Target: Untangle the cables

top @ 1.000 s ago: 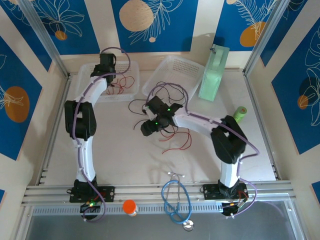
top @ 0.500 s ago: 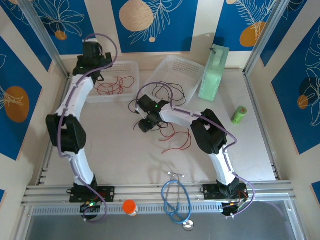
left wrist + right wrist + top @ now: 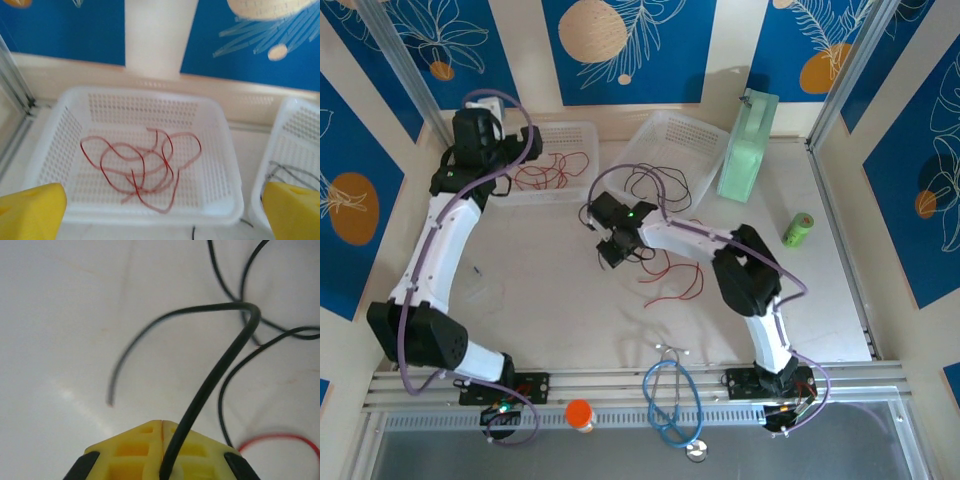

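Note:
Red cables [image 3: 142, 170] lie in loose loops inside the left white basket [image 3: 150, 95], also seen from above as red cables [image 3: 555, 168] in the left basket [image 3: 582, 135]. My left gripper [image 3: 160, 215] is open, drawn back from the basket's near rim with nothing between its yellow fingers [image 3: 30, 210]; from above the left gripper [image 3: 485, 125] sits at the basket's left end. My right gripper [image 3: 162, 427] is shut on a black cable [image 3: 215, 375] just above the table. From above, the right gripper [image 3: 609, 252] is at the tangle mid-table. A red cable [image 3: 675, 285] trails beside it.
A second white basket [image 3: 685, 135] leans at the back centre with black cables [image 3: 655, 185] spilling from it. A green container [image 3: 748, 150] stands at the back right and a green roll [image 3: 799, 229] lies to the right. A blue stethoscope [image 3: 670, 400] and an orange object [image 3: 579, 413] lie by the front rail.
The left gripper opened, left the red cables in the basket and swung back to the left. The right gripper shifted slightly left and shut on the black cable.

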`<move>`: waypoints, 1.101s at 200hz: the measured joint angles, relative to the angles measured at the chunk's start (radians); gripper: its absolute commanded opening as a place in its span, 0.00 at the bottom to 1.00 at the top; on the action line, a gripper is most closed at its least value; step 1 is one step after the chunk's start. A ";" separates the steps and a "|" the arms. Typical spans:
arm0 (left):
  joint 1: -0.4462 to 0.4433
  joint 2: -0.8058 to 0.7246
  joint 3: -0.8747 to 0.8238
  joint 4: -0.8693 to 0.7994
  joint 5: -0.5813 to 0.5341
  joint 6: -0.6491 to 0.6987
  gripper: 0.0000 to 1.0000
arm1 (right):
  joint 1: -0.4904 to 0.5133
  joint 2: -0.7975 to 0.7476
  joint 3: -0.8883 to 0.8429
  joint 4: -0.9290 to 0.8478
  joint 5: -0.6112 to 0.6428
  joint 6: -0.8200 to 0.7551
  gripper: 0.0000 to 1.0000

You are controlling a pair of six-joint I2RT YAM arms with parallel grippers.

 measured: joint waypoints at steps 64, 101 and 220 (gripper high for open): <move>-0.088 -0.207 -0.200 -0.032 0.102 -0.060 0.98 | 0.007 -0.378 0.141 -0.122 -0.117 0.023 0.00; -0.183 -0.219 -0.277 -0.021 0.133 -0.069 0.96 | -0.043 -0.400 0.260 -0.190 -0.192 0.037 0.00; -0.638 -0.431 -0.710 0.326 0.145 0.034 1.00 | -0.195 -0.429 0.389 -0.235 -0.372 0.184 0.00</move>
